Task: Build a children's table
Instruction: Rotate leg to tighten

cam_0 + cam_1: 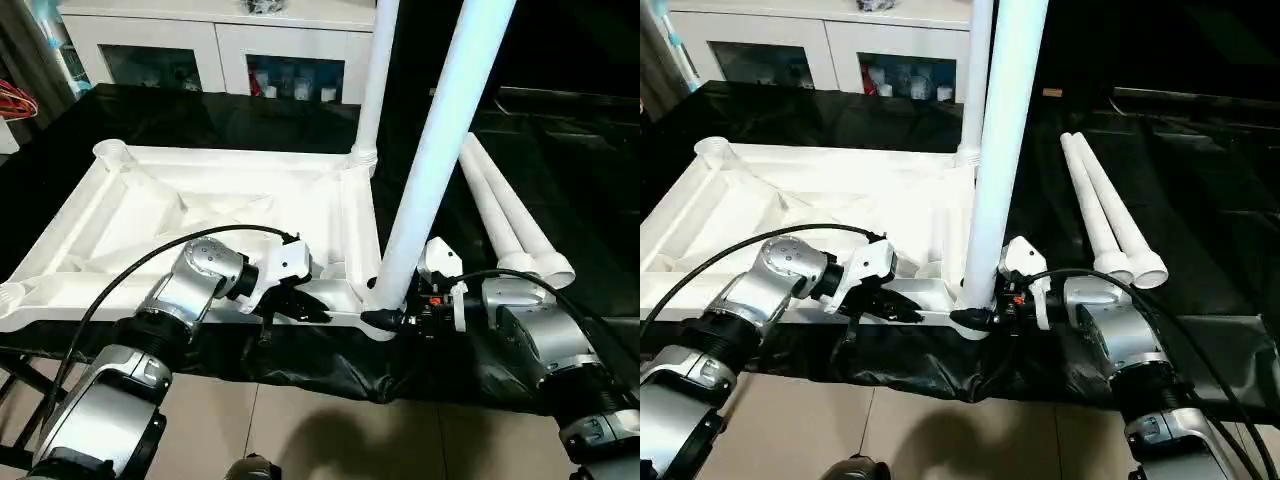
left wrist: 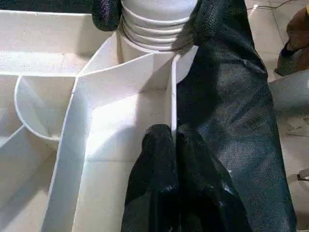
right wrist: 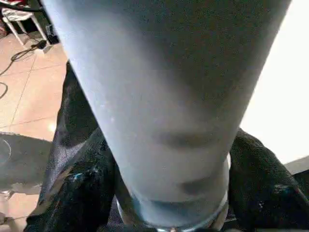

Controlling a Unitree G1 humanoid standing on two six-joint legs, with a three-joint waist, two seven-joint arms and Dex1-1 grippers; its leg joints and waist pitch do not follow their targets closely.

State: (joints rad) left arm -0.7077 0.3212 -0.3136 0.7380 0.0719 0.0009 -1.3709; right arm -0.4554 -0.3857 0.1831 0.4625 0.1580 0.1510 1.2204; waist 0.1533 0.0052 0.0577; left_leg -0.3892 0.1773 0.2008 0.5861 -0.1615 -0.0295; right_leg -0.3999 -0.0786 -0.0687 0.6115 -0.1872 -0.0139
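Right claw (image 1: 970, 318): black fingers are set either side of the foot of a leg (image 1: 440, 150), at the near right corner socket of the tabletop (image 1: 210, 215). In the right wrist view the tube (image 3: 164, 111) is seen between the two fingers (image 3: 77, 193), held about its base; whether the pads press firmly cannot be told.

Leg axis: near upright, leaning slightly, narrow end up out of frame, thick ribbed end down in the socket. The claw meets it level, from the robot's right side, across the axis.

Left claw (image 1: 305, 305): fingers (image 2: 166, 179) closed on the rim wall of the upturned tabletop, one on each side, holding it just beside the same corner, the ribbed leg base (image 2: 157, 24) directly ahead of them.

Farther out: a second leg (image 1: 375, 80) stands in the far right socket; two spare legs (image 1: 510, 215) lie side by side on the black-sheeted worktop (image 1: 560, 150), to the right, nearer the right arm.

Judgement: the coming move is a push or twist down along the leg's axis; the right arm is the one placed for it, the left serving as brace.
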